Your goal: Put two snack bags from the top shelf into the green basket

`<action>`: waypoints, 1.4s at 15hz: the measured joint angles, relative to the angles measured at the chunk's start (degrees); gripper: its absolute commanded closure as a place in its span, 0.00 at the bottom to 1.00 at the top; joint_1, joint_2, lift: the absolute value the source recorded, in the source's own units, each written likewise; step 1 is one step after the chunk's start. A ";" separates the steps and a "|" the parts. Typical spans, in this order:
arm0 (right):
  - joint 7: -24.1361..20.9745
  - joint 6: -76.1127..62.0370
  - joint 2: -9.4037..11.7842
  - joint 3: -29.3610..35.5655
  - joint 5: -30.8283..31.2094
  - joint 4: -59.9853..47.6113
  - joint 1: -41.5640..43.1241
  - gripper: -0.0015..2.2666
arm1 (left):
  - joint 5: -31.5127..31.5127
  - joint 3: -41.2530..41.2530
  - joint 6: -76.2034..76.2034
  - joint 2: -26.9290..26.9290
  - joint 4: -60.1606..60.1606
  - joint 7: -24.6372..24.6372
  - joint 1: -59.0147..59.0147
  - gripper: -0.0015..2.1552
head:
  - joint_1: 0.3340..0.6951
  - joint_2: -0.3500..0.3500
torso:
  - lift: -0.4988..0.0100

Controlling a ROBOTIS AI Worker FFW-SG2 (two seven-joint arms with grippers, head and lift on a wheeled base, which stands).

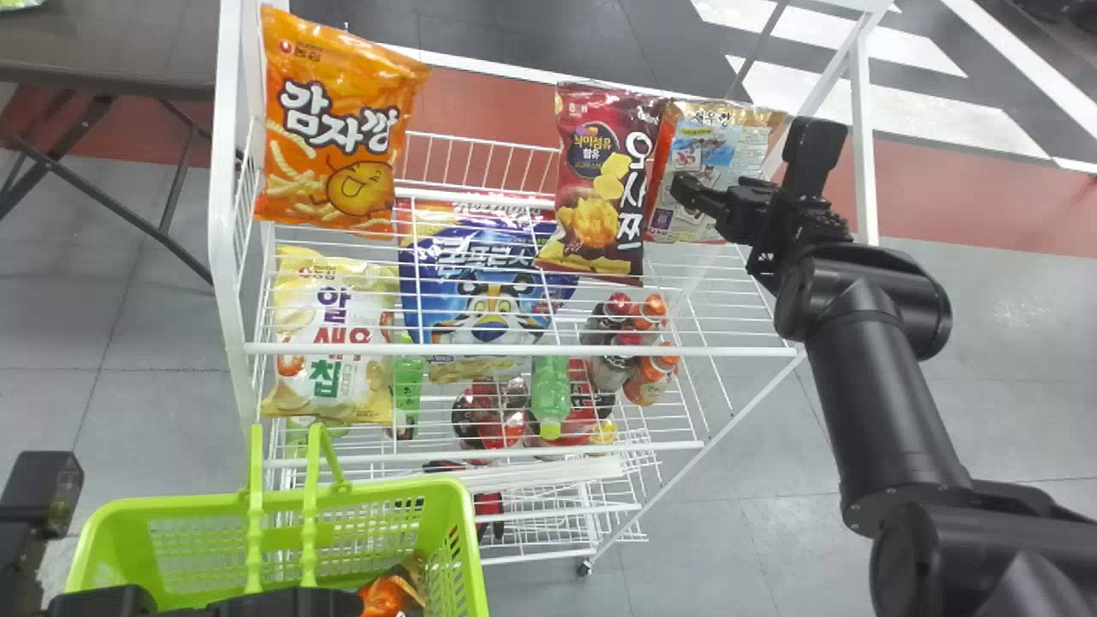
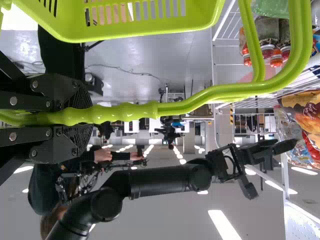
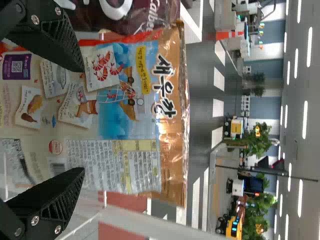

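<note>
In the head view my right gripper [image 1: 747,163] stands open in front of the gold-and-blue snack bag [image 1: 698,171], at the top shelf's right end. The right wrist view has that bag [image 3: 125,110] upright beyond my right gripper [image 3: 82,121], fingers spread; contact cannot be told. My left gripper [image 1: 283,602] is at the bottom edge by the green basket [image 1: 193,506]; in the left wrist view the left gripper [image 2: 82,117] is shut on the basket's handle [image 2: 130,111]. An orange-and-dark packet [image 1: 390,593] lies in the basket. A maroon bag [image 1: 600,184] stands just left of the gold one.
An orange bag [image 1: 330,128] stands at the top shelf's left end. The white wire rack [image 1: 531,350] has uprights on both sides. Lower down are a yellow bag [image 1: 330,343], a blue bag [image 1: 480,291] and several bottles. A dark table [image 1: 103,51] stands left of the rack.
</note>
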State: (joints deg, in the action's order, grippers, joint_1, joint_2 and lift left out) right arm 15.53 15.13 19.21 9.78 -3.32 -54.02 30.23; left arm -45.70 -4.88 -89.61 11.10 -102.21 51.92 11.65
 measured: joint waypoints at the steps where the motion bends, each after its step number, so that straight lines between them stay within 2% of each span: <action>1: -0.27 -0.96 0.00 -0.14 0.68 1.31 0.77 0.15 | -0.03 -0.10 0.00 0.02 0.01 0.02 0.08 1.00 | 1.00 0.00 | 0.98; 4: -0.18 -1.96 0.42 -0.18 2.28 2.61 1.56 0.72 | -0.03 -0.20 0.00 0.06 0.17 0.03 0.11 1.00 | 1.00 0.00 | 0.98; 6: -0.20 -1.98 0.62 -0.18 2.68 2.71 1.58 0.83 | 0.00 -0.08 0.00 0.07 0.29 0.03 0.06 1.00 | 1.00 0.00 | 0.98; 9: -0.26 -2.11 0.68 -0.20 3.55 3.16 1.56 0.93 | 0.00 -0.10 0.00 0.06 0.47 0.20 -0.02 1.00 | 1.00 0.00 | 0.98; 15: -1.65 -3.60 0.66 0.37 4.01 2.09 -0.54 0.96 | 0.00 -0.13 0.00 0.07 0.53 0.26 0.04 1.00 | 1.00 0.00 | 0.98; 17: -2.64 -3.00 0.64 0.78 3.80 -0.92 -2.79 0.96 | 0.00 -0.13 0.00 0.13 0.53 0.18 0.04 1.00 | 1.00 0.00 | 0.98; 21: -4.34 1.85 0.16 1.68 3.37 -14.37 -10.93 0.96 | 0.09 -0.03 0.00 0.24 0.53 -0.25 -0.04 1.00 | 1.00 0.00 | 0.98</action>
State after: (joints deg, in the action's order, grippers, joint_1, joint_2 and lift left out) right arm 11.19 16.98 19.37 11.46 0.05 -68.38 19.30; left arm -45.61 -4.90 -89.61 11.34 -101.69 51.67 11.61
